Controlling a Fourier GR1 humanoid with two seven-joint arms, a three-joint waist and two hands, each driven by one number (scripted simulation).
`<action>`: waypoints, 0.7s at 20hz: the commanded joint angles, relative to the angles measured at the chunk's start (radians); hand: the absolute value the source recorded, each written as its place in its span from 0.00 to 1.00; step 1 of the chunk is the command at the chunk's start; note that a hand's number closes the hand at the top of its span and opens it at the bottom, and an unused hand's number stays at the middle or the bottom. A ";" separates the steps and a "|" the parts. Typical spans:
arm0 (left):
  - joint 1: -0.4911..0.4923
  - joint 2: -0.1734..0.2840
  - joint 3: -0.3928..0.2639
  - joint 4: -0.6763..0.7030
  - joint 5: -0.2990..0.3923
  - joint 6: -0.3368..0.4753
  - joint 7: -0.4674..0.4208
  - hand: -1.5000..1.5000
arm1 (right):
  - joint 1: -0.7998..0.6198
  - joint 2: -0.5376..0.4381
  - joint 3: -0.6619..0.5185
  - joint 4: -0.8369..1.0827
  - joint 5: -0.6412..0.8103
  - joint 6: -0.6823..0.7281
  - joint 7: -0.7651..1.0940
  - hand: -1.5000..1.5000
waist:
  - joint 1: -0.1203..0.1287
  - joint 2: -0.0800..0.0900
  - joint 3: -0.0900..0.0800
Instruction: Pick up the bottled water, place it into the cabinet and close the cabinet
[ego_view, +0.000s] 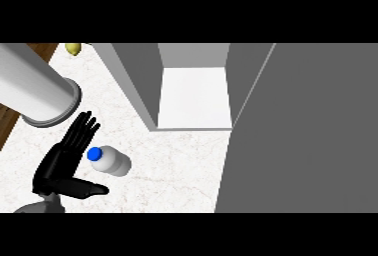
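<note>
1. My left hand (65, 159): fingers straight and spread, thumb held out, holding nothing.
2. Bottled water (109, 160): standing upright on the counter (184, 165), blue cap (94, 154) on top.
3. Relation: the bottle stands just to the right of my left hand, between fingers and thumb; its long axis points straight up.
4. Cabinet (193, 95): open, beyond and right of the bottle; door (310, 130) swung wide.
5. Right hand: not seen; I judge the left nearer.
</note>
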 joint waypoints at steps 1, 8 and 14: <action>0.000 -0.005 -0.002 0.128 -0.066 0.001 -0.123 0.00 | 0.003 -0.032 -0.048 -0.202 0.000 -0.003 0.102 0.00 | -0.001 0.000 0.000; -0.064 0.015 0.012 0.379 -0.137 0.001 -0.310 0.00 | 0.025 -0.009 0.055 -0.143 0.072 -0.028 0.049 0.00 | -0.002 0.001 0.000; -0.125 0.033 0.016 0.530 -0.161 -0.019 -0.408 0.00 | 0.020 -0.024 0.074 -0.140 0.097 -0.041 0.050 0.00 | -0.001 0.000 0.000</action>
